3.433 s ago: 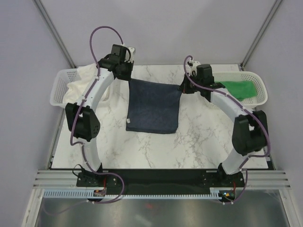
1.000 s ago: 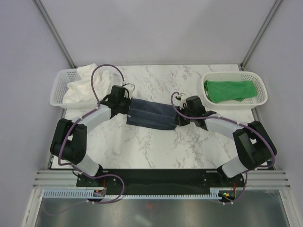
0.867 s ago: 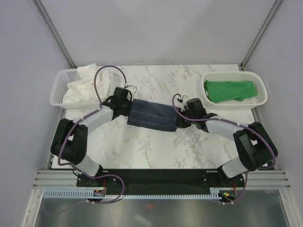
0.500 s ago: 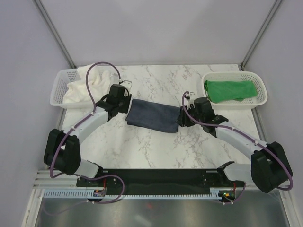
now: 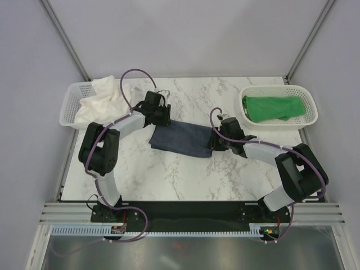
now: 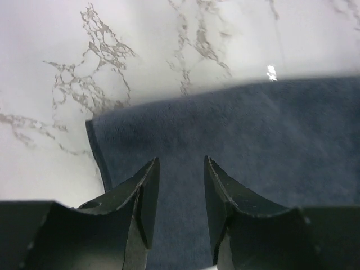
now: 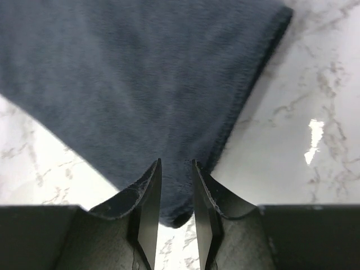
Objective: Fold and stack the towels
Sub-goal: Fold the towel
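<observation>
A dark navy-blue plush towel, folded into a flat band, lies mid-bench on the glossy white marble-patterned bench. The left gripper hovers over its hemmed left corner, jaws partly apart and holding nothing. The right gripper is over its rounded right end, jaws narrowly parted and empty. A crumpled bright green towel fills the right white plastic mesh basket at the far right corner. A rumpled cream-white towel spills from the left white plastic mesh basket at the far left corner.
</observation>
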Action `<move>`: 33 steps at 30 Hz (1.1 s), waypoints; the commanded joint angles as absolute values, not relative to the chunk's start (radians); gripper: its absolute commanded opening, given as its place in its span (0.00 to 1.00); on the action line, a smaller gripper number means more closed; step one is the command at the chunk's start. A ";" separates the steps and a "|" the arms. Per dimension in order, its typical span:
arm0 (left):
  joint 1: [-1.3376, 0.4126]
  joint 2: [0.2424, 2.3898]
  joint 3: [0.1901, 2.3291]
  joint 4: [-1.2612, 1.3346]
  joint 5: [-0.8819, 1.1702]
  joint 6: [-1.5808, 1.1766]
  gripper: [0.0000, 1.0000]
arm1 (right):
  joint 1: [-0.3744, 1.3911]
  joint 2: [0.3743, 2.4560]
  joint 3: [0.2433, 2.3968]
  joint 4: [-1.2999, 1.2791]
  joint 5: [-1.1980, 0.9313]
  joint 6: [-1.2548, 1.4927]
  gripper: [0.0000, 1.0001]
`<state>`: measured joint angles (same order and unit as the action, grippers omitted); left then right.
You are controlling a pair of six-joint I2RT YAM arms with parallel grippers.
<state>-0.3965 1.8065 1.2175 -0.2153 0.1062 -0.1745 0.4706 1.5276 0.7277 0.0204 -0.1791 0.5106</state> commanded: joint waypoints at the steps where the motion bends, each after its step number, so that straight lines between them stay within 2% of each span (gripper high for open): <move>1: -0.373 1.926 1.336 -0.207 0.080 -0.192 0.44 | 0.474 1.539 0.697 0.109 -0.036 0.540 0.35; 6: -0.344 2.005 1.427 -0.256 0.028 -0.221 0.44 | 0.474 1.528 0.698 0.100 0.028 0.520 0.36; 12: -0.345 1.879 1.427 -0.271 0.054 -0.239 0.50 | 0.471 1.526 0.857 -0.030 0.123 0.497 0.37; 15: -0.347 1.836 1.410 -0.291 0.101 -0.271 0.51 | 0.462 1.604 0.932 -0.038 0.124 0.505 0.40; 19: -0.347 1.747 1.257 -0.347 0.055 -0.385 0.51 | 0.433 1.725 1.038 -0.052 0.117 0.569 0.42; 23: -0.347 1.704 1.111 -0.364 -0.017 -0.457 0.47 | 0.426 1.845 1.113 -0.077 0.147 0.568 0.33; 33: -0.362 1.683 0.899 -0.348 -0.083 -0.615 0.38 | 0.381 1.944 1.150 -0.065 0.155 0.502 0.23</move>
